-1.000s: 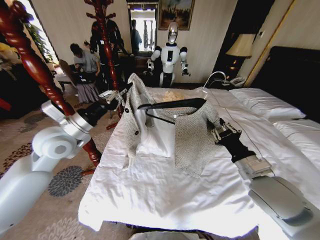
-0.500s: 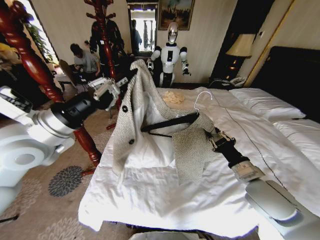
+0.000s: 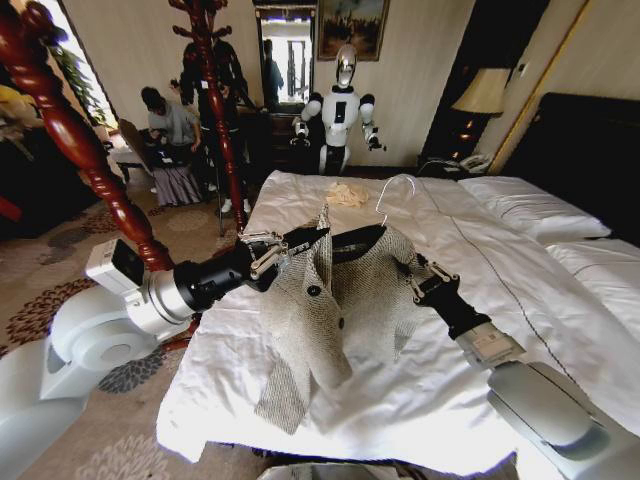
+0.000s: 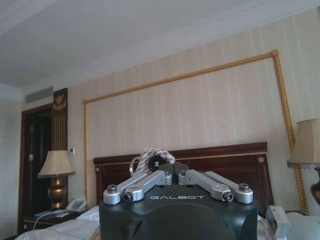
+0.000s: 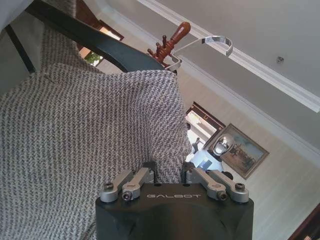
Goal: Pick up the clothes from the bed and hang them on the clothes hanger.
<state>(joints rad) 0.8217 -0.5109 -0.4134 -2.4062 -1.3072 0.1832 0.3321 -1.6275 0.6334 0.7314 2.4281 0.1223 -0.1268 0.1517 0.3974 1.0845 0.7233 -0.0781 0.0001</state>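
While the jacket hung above the near part of the bed, the left gripper pinched its left front and the right gripper pinched its right shoulder, with the hanger lying left to right between them.

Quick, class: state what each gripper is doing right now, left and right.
Left gripper: closed on the jacket at its collar edge.
Right gripper: closed on the jacket's shoulder, which is draped over the hanger.
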